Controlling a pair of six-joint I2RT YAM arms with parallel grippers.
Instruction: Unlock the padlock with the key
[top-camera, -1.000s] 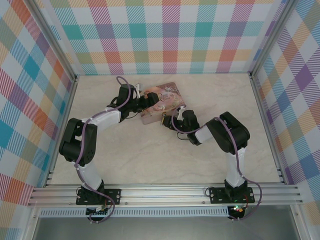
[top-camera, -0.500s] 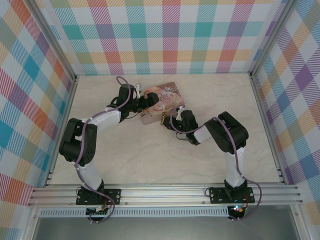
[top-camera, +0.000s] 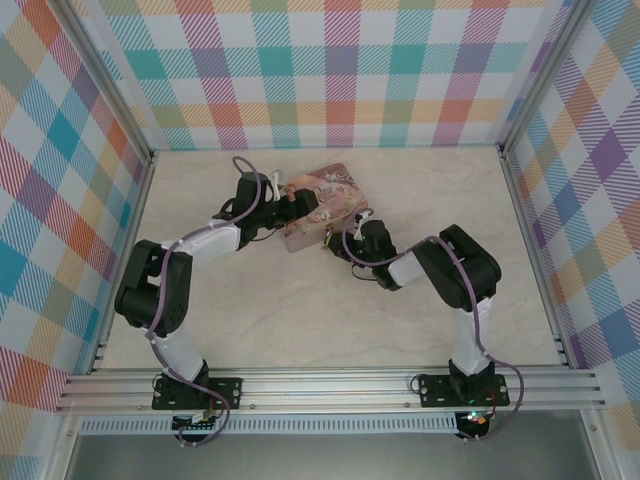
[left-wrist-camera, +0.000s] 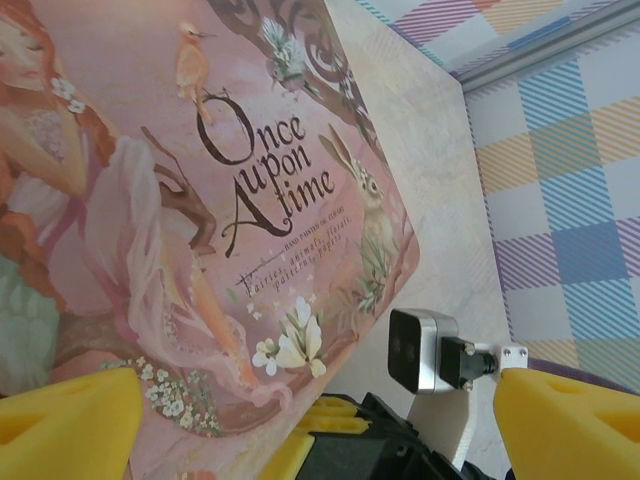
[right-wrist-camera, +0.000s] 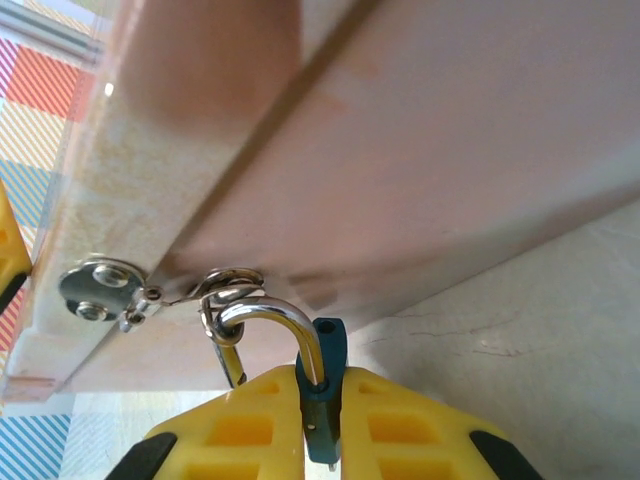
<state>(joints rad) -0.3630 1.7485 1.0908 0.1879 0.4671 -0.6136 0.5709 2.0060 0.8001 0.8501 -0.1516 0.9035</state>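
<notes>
In the right wrist view the blue padlock (right-wrist-camera: 329, 395) is pinched upright between my yellow fingers (right-wrist-camera: 235, 430), so my right gripper (right-wrist-camera: 330, 440) is shut on it. Its metal shackle (right-wrist-camera: 270, 318) curves left through the ring of the hasp (right-wrist-camera: 228, 284) on the pink tin (right-wrist-camera: 420, 150). One shackle hole on top of the body is empty. A slim metal piece (right-wrist-camera: 232, 366) hangs under the ring; I cannot tell if it is the key. My left gripper (left-wrist-camera: 320, 425) hovers open over the tin's pictured lid (left-wrist-camera: 200, 200), its fingers (left-wrist-camera: 65, 425) spread wide.
The tin (top-camera: 322, 203) lies at the back middle of the marble table (top-camera: 300, 310), with my left gripper (top-camera: 290, 203) over it and my right gripper (top-camera: 336, 240) at the middle of its near side. Plaid walls (top-camera: 60, 200) enclose the table on three sides.
The left arm has barely moved, its gripper still over the tin. The right gripper stays at the middle of the tin's near side.
</notes>
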